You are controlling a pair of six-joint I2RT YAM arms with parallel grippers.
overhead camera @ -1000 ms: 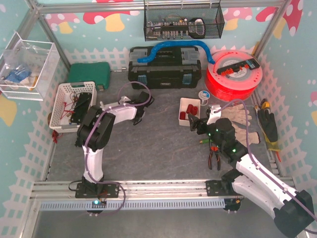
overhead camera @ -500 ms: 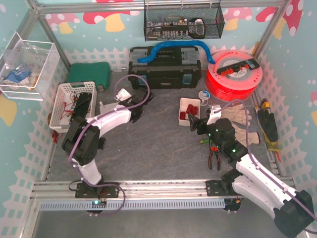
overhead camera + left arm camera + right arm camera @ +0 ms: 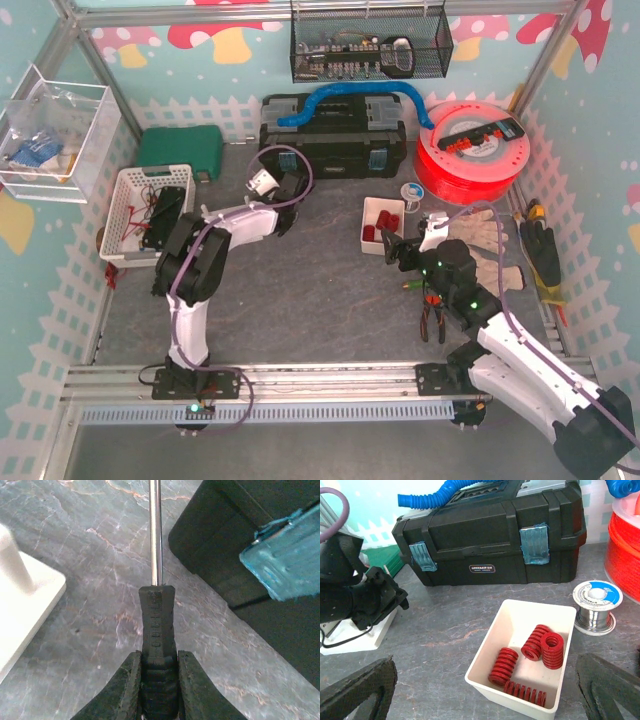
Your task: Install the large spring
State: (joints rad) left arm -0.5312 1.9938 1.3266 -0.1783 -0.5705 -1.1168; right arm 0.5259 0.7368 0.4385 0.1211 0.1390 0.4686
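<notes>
Left gripper (image 3: 159, 656) nearer toolbox (image 3: 333, 138), screwdriver (image 3: 157, 625) cropped

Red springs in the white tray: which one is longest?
The spring lying flat against the white tray's near wall; the other three are shorter, fatter coils.

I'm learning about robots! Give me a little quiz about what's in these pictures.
1. True or false: the left jaws are shut on a black-handled tool.
2. How many red springs lie in the white tray?
3. The right jaws are: A) open with nothing between them, B) shut on a spring, C) holding pliers.

Key: 1 true; 2 four; 3 A.
</notes>
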